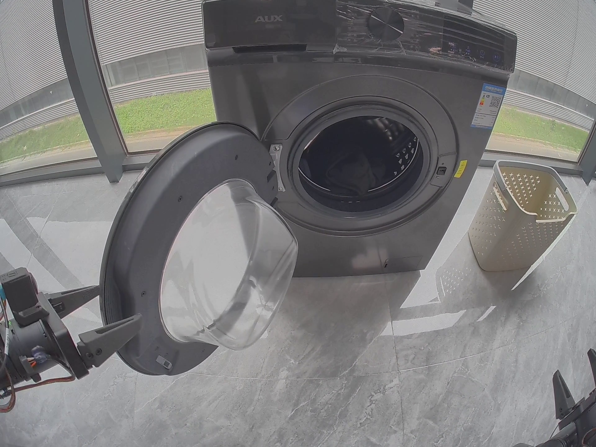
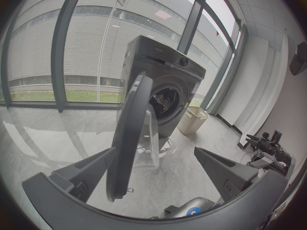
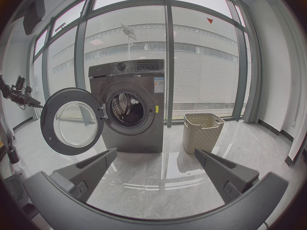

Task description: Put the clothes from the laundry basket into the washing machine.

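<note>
Flanking the rim of the open door (image 1: 143, 218), left claw (image 1: 118, 303) spread wide.

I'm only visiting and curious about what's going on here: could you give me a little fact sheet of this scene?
washing machine: grey front-loader, facing the robot
door: swung wide open, toward the robot's left
drum: open to view
dark clothing: lying inside the drum
laundry basket: cream, upright, to the right of the machine; no clothes seen in it
left jaws: open, at the door's outer rim
right jaws: open, holding nothing, low and well back from the machine
</note>
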`<state>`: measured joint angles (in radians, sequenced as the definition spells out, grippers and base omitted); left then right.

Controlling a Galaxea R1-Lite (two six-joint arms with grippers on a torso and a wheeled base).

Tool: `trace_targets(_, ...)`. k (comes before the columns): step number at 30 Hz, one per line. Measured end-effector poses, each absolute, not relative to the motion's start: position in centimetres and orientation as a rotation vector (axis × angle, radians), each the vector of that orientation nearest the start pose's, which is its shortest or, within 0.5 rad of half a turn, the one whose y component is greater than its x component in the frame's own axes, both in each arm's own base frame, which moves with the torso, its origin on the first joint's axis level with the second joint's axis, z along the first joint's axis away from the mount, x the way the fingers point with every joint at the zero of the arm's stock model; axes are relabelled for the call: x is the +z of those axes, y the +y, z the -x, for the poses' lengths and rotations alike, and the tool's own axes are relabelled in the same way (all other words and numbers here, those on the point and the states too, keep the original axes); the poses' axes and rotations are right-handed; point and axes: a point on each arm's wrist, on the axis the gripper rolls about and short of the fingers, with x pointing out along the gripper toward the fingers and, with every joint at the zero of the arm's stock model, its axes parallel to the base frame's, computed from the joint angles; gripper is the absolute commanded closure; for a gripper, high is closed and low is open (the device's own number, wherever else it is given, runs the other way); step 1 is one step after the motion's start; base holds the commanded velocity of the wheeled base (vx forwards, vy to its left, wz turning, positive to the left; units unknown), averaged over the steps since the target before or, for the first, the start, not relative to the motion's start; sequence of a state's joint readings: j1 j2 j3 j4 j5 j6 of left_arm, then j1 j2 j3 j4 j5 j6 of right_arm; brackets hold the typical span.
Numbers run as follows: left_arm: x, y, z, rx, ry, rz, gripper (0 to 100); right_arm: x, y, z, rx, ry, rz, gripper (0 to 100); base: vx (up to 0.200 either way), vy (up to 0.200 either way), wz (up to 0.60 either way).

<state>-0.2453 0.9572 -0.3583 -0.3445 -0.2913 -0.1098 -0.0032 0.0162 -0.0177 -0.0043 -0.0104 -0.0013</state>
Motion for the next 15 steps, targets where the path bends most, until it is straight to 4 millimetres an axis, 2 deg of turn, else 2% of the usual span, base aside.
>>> trace_targets(3,17.8,-4.0,-11.0,-0.567,0.334,0.115,0,8.1,0.0,2.3,-0.014,-0.005,0.001,0,0.0,0.0,0.0)
trace_targets(10,18.3,-5.5,-11.1,-0.679,0.31,0.181,0,8.1,0.0,2.3,-0.014,-0.006,0.001,0,0.0,0.0,0.0)
trace_targets(15,18.3,-5.6,-10.6,-0.702,0.291,0.196,0,8.1,0.0,2.3,-0.014,-0.005,0.001,0,0.0,0.0,0.0)
